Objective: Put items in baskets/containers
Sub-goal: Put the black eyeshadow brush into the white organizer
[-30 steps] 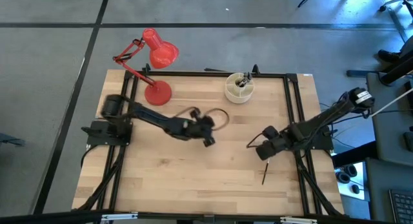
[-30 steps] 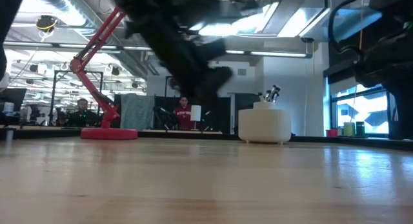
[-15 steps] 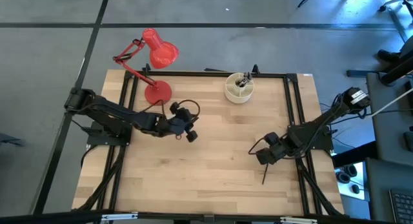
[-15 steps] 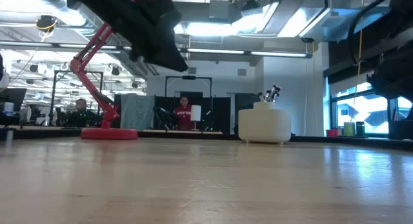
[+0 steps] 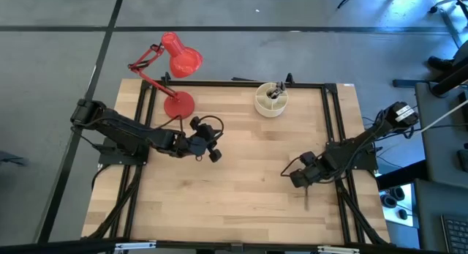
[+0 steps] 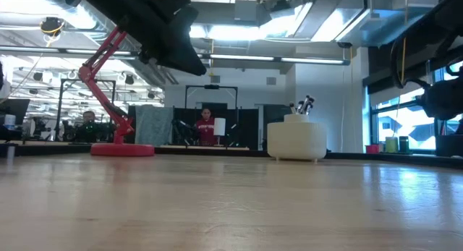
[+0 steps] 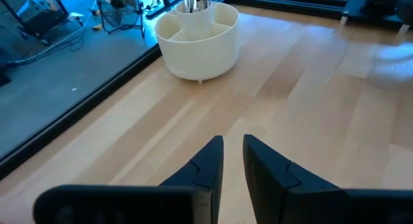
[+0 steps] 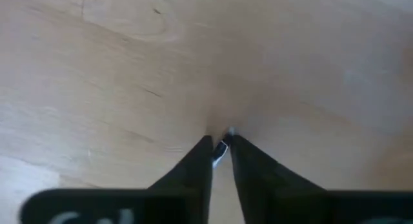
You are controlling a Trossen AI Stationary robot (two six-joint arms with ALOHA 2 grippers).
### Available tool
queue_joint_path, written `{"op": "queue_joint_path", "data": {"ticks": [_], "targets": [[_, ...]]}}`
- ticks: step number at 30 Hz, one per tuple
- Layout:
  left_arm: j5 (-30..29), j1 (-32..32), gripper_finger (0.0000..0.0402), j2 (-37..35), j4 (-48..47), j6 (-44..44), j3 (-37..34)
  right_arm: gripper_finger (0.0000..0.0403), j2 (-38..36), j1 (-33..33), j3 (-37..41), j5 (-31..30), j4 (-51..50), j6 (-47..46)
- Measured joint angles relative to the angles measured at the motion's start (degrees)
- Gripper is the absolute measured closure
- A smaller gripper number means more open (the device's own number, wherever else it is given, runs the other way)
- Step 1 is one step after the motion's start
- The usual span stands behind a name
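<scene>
A cream-white round container (image 5: 271, 99) (image 6: 296, 139) (image 7: 197, 33) stands by the table's far edge with several brushes (image 6: 304, 104) upright in it. One slim dark brush (image 5: 306, 201) lies near the right edge. My right gripper (image 5: 297, 179) (image 8: 219, 144) points down at the brush's far end, its fingers closed on that end. My left gripper (image 5: 213, 154) (image 7: 231, 145) hovers above the table's left half and points toward the container. Its fingers are shut to a narrow slit with nothing between them. My right gripper comes from above, pointing down, and pinches a small silvery part of the brush (image 8: 221, 151) between its fingertips. The rest of the brush (image 5: 306, 203) runs from under the gripper toward the near edge, low over or on the table.
A red desk lamp (image 5: 175, 60) stands with its round base (image 5: 178, 105) (image 6: 121, 150) at the far left, close behind my left arm. A black frame (image 5: 219, 84) borders the tabletop. Bare wood (image 5: 241, 203) lies between the arms and toward the near edge.
My left gripper has drawn back from the table's middle toward the left edge and risen, then held still. My right gripper has moved a little toward the near edge and sunk onto the brush's far end.
</scene>
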State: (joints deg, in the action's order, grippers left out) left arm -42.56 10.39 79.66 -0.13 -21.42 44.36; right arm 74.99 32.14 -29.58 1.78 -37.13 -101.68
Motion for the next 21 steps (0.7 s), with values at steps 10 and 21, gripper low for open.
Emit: {"op": "queue_joint_path", "data": {"ticks": [10, 21], "targets": [[-1.5, 0.0, 0.0343, 0.0, 0.4, 1.2, 0.0, 0.0394, 0.1, -0.2, 0.1, -0.5, 0.7, 3.1], [-1.6, 0.0, 0.0343, 0.0, 0.4, 1.6, 0.0, 0.0401, -2.1, -0.6, -6.3, -7.7, -2.1, 8.9]]}}
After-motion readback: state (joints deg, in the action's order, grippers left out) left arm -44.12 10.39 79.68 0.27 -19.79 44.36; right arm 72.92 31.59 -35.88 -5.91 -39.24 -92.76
